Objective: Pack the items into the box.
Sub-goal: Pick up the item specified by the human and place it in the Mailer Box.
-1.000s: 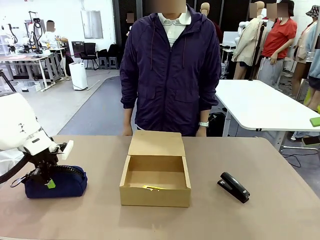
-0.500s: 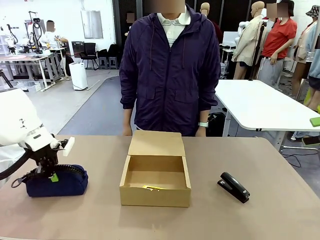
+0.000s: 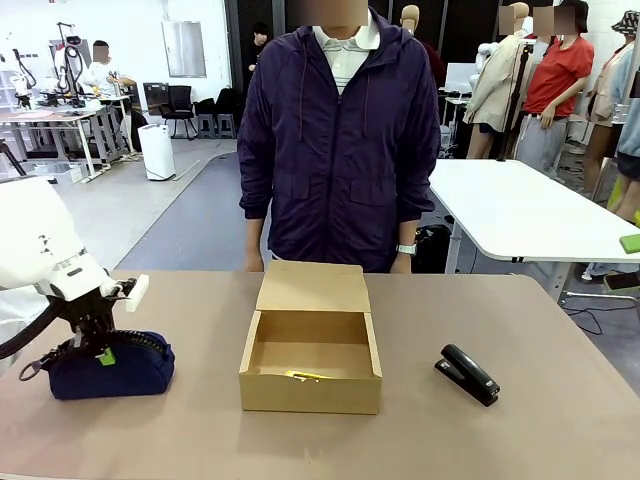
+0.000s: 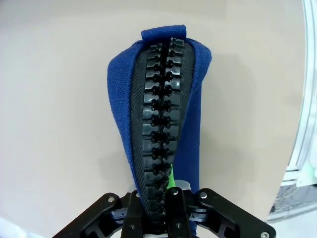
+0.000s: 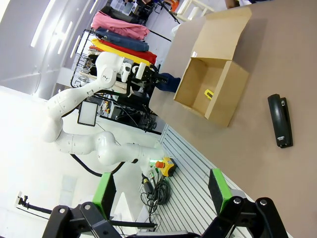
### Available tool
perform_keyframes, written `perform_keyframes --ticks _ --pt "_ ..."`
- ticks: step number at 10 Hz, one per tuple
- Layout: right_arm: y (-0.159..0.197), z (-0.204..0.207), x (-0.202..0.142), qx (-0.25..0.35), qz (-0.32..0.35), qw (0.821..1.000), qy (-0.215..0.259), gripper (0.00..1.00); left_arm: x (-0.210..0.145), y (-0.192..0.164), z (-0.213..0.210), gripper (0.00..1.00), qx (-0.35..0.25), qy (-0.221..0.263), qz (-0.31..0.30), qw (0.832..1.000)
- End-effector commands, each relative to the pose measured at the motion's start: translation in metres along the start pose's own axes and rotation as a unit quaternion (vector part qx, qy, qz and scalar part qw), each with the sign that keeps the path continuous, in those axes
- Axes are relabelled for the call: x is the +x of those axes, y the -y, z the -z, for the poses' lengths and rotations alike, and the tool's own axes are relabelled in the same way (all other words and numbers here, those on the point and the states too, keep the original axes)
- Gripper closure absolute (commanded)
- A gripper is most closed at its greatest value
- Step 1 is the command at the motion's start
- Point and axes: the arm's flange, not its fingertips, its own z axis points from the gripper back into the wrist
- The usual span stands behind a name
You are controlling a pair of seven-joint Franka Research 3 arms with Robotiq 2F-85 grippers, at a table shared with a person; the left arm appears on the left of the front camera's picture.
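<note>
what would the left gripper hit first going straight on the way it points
The soft navy-blue fabric pouch: the left gripper is shut on its black zipper ridge, with the tan tabletop likely beneath.

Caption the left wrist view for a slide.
Left gripper shut on the blue pouch at its black zipper, pouch lying on the tan table.
</note>
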Motion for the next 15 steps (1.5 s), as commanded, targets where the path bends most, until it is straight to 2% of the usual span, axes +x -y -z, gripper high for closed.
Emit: perform_keyframes --ticks 1,2,3,4,5,6,7,11,12,13,14,15 --pt "0.0 -0.002 0.0 0.001 -0.015 1.0 -0.005 0.0 -0.004 -0.004 -0.043 1.0 -0.062 -0.003 -0.045 0.997" --pt "0.0 -0.002 0.0 0.001 -0.015 1.0 -0.005 0.0 -0.01 0.0 -0.09 1.0 -0.08 0.008 -0.083 0.993" --pt "0.0 -0.002 0.0 0.001 -0.015 1.0 -0.005 0.0 -0.014 0.009 -0.141 1.0 -0.077 0.022 -0.093 0.992" --pt "0.0 -0.002 0.0 0.001 -0.015 1.0 -0.005 0.0 -0.015 0.025 -0.182 1.0 -0.06 0.033 -0.117 0.991" --pt "0.0 -0.002 0.0 0.001 -0.015 1.0 -0.005 0.0 -0.016 0.039 -0.204 1.0 -0.038 0.022 -0.127 0.991" --pt "0.0 -0.002 0.0 0.001 -0.015 1.0 -0.005 0.0 -0.019 0.045 -0.216 1.0 -0.013 0.037 -0.134 0.99" --pt "0.0 -0.002 0.0 0.001 -0.015 1.0 -0.005 0.0 -0.02 0.037 -0.192 1.0 -0.06 0.029 -0.109 0.992" --pt "0.0 -0.002 0.0 0.001 -0.015 1.0 -0.005 0.0 -0.016 0.042 -0.2 1.0 -0.057 0.033 -0.116 0.991" --pt "0.0 -0.002 0.0 0.001 -0.015 1.0 -0.005 0.0 -0.011 0.043 -0.187 1.0 -0.066 0.075 -0.16 0.982" --pt "0.0 -0.002 0.0 0.001 -0.015 1.0 -0.005 0.0 0.024 0.048 -0.187 1.0 -0.048 0.11 -0.177 0.977" --pt "0.0 -0.002 0.0 0.001 -0.015 1.0 -0.005 0.0 0.078 0.051 -0.19 1.0 -0.042 0.114 -0.168 0.978" --pt "0.0 -0.002 0.0 0.001 -0.015 1.0 -0.005 0.0 0.13 0.052 -0.19 1.0 -0.035 0.102 -0.13 0.986"
